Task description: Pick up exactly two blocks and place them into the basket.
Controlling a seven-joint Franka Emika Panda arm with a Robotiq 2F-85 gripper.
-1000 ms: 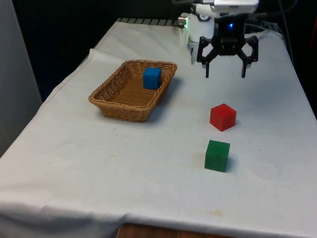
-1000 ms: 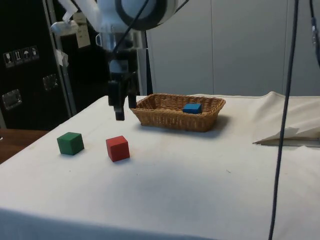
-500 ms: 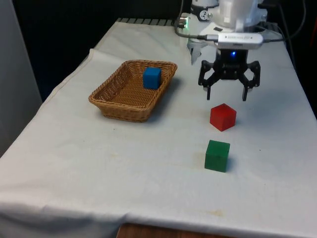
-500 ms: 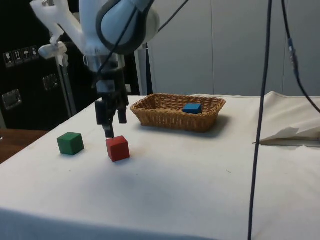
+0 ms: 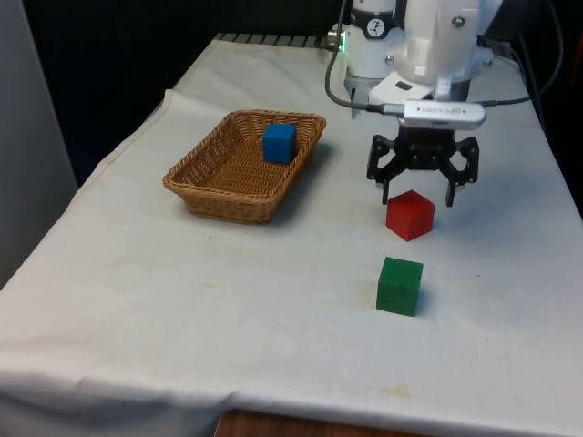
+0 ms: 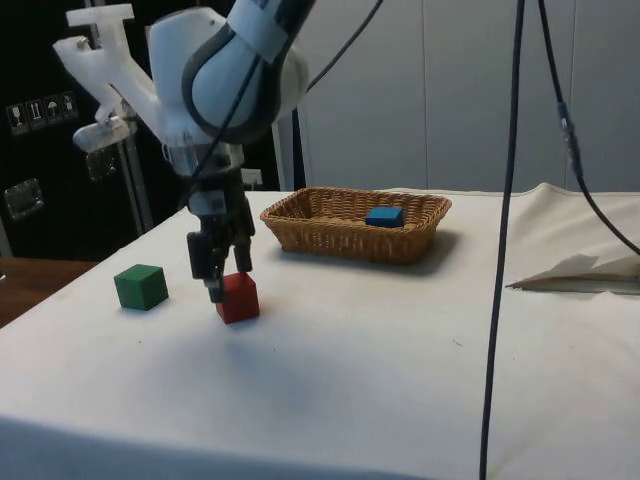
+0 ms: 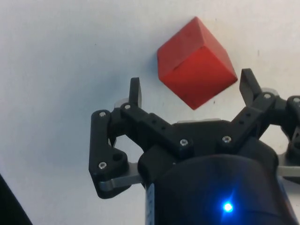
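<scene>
now gripper (image 5: 417, 198) spread wide, straddling red block (image 5: 410, 216).

1 block (image 5: 280, 142) in basket (image 5: 219, 196), 2 outside

The arm (image 6: 215, 75) is glossy white with rounded joints and a grey band. Black cables (image 6: 505, 200) hang along it. The gripper (image 5: 420, 193) is matt black, its angular linkage fingers (image 7: 135, 91) pinned with small silver screws.

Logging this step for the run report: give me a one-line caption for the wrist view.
Open gripper poised over the red block on the white cloth, fingers either side, not yet touching.
</scene>
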